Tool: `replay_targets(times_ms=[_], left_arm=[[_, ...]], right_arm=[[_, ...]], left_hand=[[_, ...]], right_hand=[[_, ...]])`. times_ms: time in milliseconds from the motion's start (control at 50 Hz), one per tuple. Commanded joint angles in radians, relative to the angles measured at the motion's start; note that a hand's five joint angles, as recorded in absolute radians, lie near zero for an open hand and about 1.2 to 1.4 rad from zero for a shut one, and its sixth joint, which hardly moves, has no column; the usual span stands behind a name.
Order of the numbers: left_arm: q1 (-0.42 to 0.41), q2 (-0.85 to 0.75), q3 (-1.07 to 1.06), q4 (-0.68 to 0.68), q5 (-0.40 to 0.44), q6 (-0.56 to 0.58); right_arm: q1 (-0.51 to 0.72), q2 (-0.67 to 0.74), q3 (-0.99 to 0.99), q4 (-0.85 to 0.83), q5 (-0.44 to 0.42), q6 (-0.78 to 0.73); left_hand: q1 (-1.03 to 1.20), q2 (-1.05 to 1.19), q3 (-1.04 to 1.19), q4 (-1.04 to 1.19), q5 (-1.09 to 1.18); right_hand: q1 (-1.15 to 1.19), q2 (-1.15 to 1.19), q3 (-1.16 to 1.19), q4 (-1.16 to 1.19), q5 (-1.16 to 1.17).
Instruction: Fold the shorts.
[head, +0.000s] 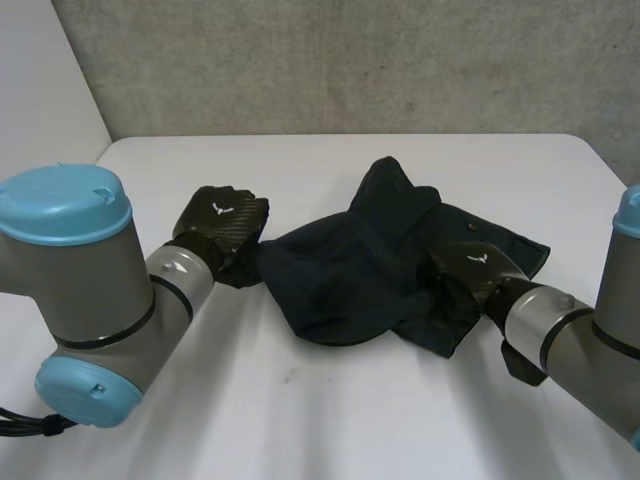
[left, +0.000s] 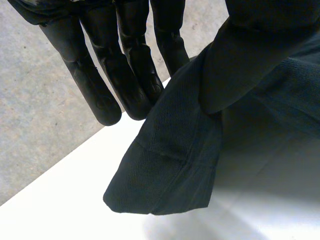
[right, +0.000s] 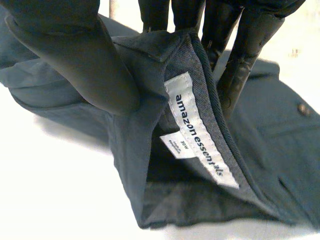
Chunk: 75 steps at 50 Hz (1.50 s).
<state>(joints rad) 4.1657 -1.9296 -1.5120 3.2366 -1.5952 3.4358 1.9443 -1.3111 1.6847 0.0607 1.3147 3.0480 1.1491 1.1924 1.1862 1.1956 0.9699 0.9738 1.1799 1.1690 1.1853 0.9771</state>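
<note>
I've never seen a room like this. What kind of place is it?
Probably a robot lab or workshop: a bare white table, a plain grey wall, and the robot's left hand and right hand pinching dark shorts.

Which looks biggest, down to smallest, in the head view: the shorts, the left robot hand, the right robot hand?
1. shorts, plainly largest.
2. left robot hand and right robot hand: they look about alike in size, so I leave them unranked.
</note>
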Motion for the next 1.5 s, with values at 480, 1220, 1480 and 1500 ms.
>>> replay_targets(times_ms=[480, 1220, 1480, 1500], left_arm=[[0.073, 0.659, 0.314, -0.155, -0.037, -0.001], [0.079, -0.442, 0.769, 0.161, -0.042, 0.253], [0.064, -0.646, 1.055, 0.160, -0.046, 0.260], [0.057, -0.640, 1.046, 0.152, -0.054, 0.260]], right_arm=[[-0.001, -0.402, -0.560, 0.263, 0.003, -0.241], [0.013, 0.467, -0.872, -0.079, 0.147, -0.196], [0.016, 0.595, -0.976, -0.065, 0.215, -0.227], [0.016, 0.570, -0.959, -0.053, 0.212, -0.228]], left_hand=[[0.247, 0.204, 0.210, 0.201, 0.252], [0.247, 0.204, 0.210, 0.201, 0.252], [-0.975, -1.018, -1.012, -1.021, -0.970], [-0.975, -1.018, -1.012, -1.021, -0.970]], right_hand=[[0.422, 0.216, 0.227, 0.211, 0.245], [0.422, 0.216, 0.227, 0.211, 0.245], [-0.799, -1.005, -0.994, -1.011, -0.977], [-0.799, -1.005, -0.994, -1.011, -0.977]])
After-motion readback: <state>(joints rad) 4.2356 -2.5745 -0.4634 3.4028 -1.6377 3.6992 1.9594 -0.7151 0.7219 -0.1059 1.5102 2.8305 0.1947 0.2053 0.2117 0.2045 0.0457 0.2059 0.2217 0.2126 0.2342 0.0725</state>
